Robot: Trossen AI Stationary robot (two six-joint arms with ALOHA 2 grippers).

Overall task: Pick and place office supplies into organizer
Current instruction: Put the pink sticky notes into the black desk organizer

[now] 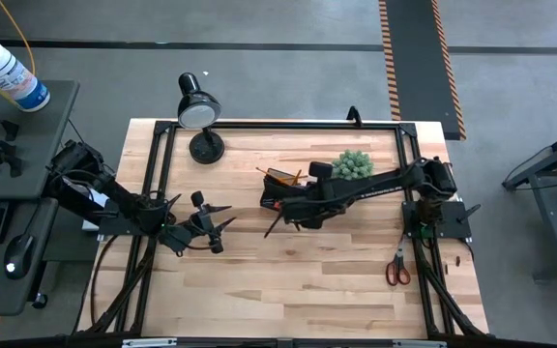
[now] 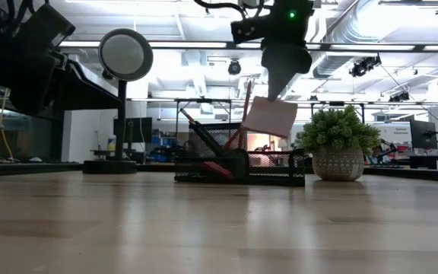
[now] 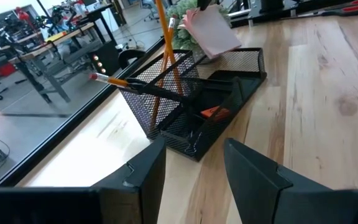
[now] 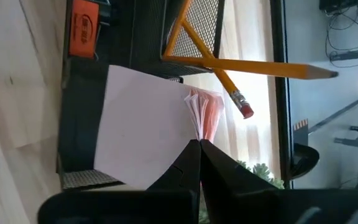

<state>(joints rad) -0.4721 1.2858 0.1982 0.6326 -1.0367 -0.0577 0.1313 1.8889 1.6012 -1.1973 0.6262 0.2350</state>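
Observation:
The black mesh organizer stands on the table at mid-far, with orange pencils and a black pen leaning in its taller section. My right gripper hangs above it, shut on the pink sticky-note pad. At the table's left, my left gripper stands open and level, facing the organizer with nothing between its fingers. Red-handled scissors lie flat near the right edge. My right gripper pinches the pad between its two fingertips at one edge, where the pink sheets fan apart. The fingers come from above, slanting down. The pad hangs tilted below them, lifted clear over the organizer's low section.
A green plant in a pot stands just right of the organizer. A black desk lamp stands at the far left. An orange item lies inside the organizer. Bare wood spreads across the near half.

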